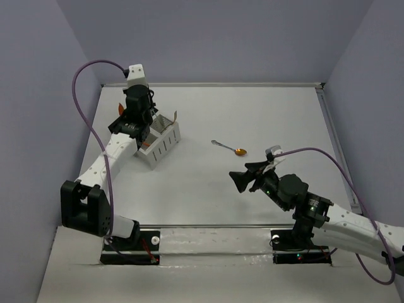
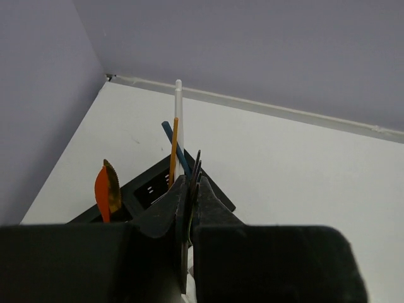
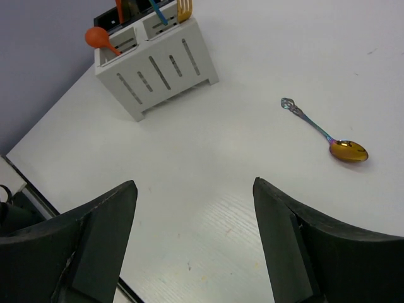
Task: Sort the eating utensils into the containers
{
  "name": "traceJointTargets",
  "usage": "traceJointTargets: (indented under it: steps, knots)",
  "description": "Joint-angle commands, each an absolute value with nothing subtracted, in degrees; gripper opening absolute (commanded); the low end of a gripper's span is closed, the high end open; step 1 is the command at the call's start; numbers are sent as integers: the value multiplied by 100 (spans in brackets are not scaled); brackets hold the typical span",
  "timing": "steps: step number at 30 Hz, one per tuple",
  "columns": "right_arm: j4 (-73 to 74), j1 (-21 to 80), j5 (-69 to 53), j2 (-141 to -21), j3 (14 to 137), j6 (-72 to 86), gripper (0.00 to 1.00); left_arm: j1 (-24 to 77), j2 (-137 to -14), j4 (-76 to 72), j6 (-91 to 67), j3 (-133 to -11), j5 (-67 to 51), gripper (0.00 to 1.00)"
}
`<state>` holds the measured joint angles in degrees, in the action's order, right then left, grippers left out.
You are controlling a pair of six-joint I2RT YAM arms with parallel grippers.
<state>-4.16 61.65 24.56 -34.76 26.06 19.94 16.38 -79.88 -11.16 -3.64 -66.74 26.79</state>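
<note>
My left gripper (image 1: pixel 140 120) hangs over the caddies at the back left. In the left wrist view it (image 2: pixel 192 183) is shut on a thin dark utensil (image 2: pixel 197 165), held just above the black caddy (image 2: pixel 150 189). That caddy holds an orange knife (image 2: pixel 107 189), a white stick (image 2: pixel 178 113), an orange stick (image 2: pixel 173 151) and a teal stick (image 2: pixel 169 134). The white caddy (image 1: pixel 162 142) (image 3: pixel 158 69) holds an orange spoon (image 3: pixel 98 36) and a gold fork (image 3: pixel 184 9). A gold spoon (image 1: pixel 238 151) (image 3: pixel 348 150) lies on the table. My right gripper (image 1: pixel 243 178) (image 3: pixel 194 183) is open and empty, near and just in front of it.
The table's back rail (image 2: pixel 284 112) and the purple walls close in the far left corner behind the caddies. The right edge rail (image 1: pixel 331 132) runs along the table's right side. The arm bases (image 1: pixel 129 249) sit at the near edge.
</note>
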Motion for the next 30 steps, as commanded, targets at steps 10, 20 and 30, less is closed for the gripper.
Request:
traceJointTargets:
  steps: [10, 20, 30]
  knots:
    - [-396, 6231, 3111, -4157, 2751, 2531, 79, 1670, -8236, -2215, -141, -6293, 2760, 47]
    - [290, 6109, 3674, -5835, 3427, 3471, 79, 1723, -7252, -1600, -1343, -6688, 1925, 99]
    - [-483, 4747, 2092, -7267, 3761, 3481, 83, 1942, -5433, -1073, -2452, -5881, 27, 99]
